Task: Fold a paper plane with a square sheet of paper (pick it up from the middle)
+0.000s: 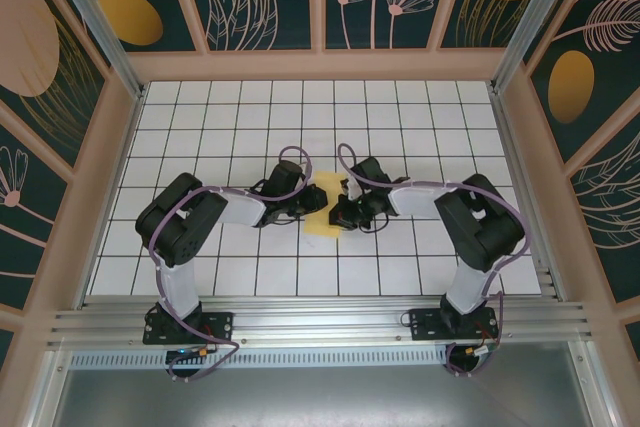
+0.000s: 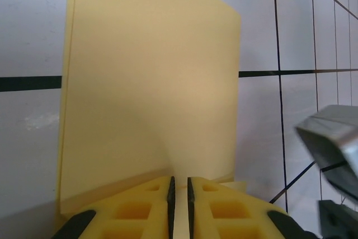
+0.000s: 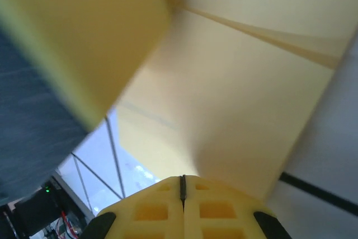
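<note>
The pale-yellow square sheet of paper (image 1: 326, 219) sits mid-table between both grippers, bent upward rather than lying flat. My left gripper (image 1: 311, 203) meets it from the left. In the left wrist view the sheet (image 2: 151, 82) rises like a wall, and a pleat of it runs into the narrow slit between the left gripper's (image 2: 179, 186) pads. My right gripper (image 1: 341, 212) comes in from the right. Seen from the right wrist, the sheet (image 3: 235, 93) spreads away from the right gripper (image 3: 182, 178), which is pressed shut on its edge. A crease crosses the sheet's upper right.
The white grid table (image 1: 240, 117) lies open around the arms, walled by a peach frame (image 1: 320, 65) at the back. Grey metal of the right arm (image 2: 331, 138) shows at the left wrist view's right edge. A blurred yellow and dark shape (image 3: 72, 43) looms close in the right wrist view.
</note>
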Robot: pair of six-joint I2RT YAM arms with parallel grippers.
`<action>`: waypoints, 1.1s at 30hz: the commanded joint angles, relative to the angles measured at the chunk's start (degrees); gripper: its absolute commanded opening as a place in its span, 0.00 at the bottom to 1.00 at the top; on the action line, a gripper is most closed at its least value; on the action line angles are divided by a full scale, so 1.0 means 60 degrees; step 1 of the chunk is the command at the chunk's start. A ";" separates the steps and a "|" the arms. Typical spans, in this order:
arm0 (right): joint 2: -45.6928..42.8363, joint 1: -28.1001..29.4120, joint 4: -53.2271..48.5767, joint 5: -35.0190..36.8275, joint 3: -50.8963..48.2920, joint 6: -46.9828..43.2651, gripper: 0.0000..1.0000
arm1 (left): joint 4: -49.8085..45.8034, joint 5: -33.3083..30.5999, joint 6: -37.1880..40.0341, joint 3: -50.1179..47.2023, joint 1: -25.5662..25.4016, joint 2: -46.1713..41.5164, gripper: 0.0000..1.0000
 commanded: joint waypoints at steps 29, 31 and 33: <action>0.0432 -0.0079 -0.0765 0.0352 -0.0600 -0.0554 0.03 | 0.0175 -0.0345 0.0393 -0.0445 0.0196 -0.0084 0.25; 0.0428 -0.0091 -0.0776 0.0370 -0.0640 -0.0568 0.03 | 0.0104 -0.0610 0.0534 -0.0490 0.0271 -0.0022 0.25; 0.0437 -0.0095 -0.0766 0.0392 -0.0708 -0.0570 0.03 | -0.0145 -0.0936 0.0662 -0.0476 0.0369 0.0009 0.25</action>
